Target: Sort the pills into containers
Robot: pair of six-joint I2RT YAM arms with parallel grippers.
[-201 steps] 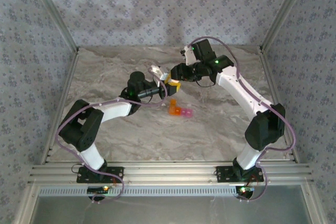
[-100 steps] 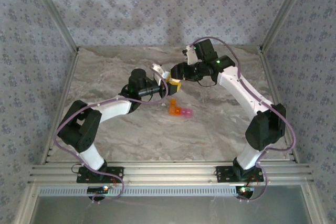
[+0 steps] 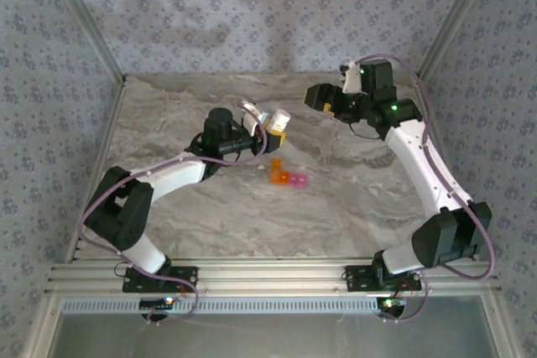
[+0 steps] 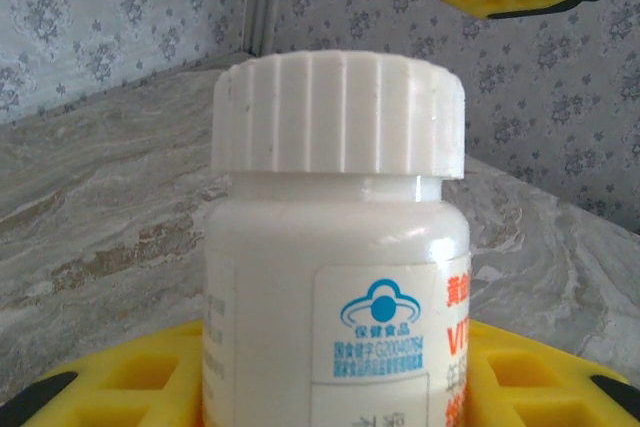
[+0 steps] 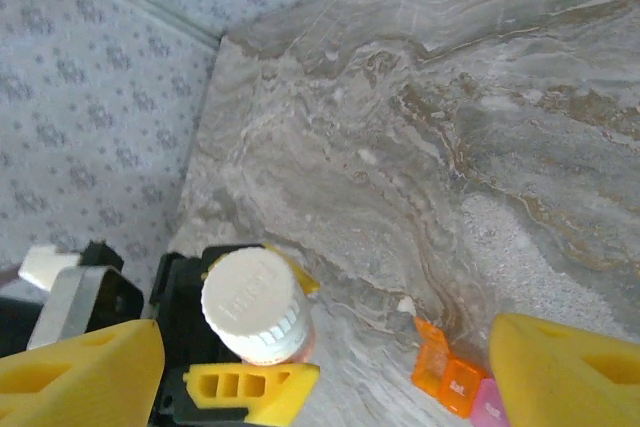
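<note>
**Left arm's got the bottle, right claw wide open, pill box sitting on the table**

So here's where things stand. The left gripper (image 3: pixel 273 127) is clamped on the little white bottle (image 4: pixel 335 247), with one yellow finger pad (image 4: pixel 120 377) on each side of the body. The grip sits low, under the ribbed white cap (image 4: pixel 338 112). The cap is on. Up close in the left wrist view you can read a blue logo and some Chinese print on the label (image 4: pixel 385 332).

The right gripper (image 5: pixel 328 342) is spread wide with nothing between the fingers. From the overhead view it hangs toward the back right of the table (image 3: pixel 210 207), well apart from the bottle. Its wrist cam looks down on the top of the cap, and you can see the left arm's yellow pads hugging the bottle from both sides.

The containers (image 3: pixel 286 178) are the short strip of tiny see-through boxes going orange to pink. The strip lies flat on the marble-look tabletop around the middle, a bit nearer the arm bases than the bottle. Neither gripper is touching it. In the right wrist view it shows up at the bottom, orange end toward the bottle. Can't tell from any angle whether the little lids are open or shut, too small.

Patterned wallpaper panels (image 3: pixel 252 14) box in the whole workspace.
</note>
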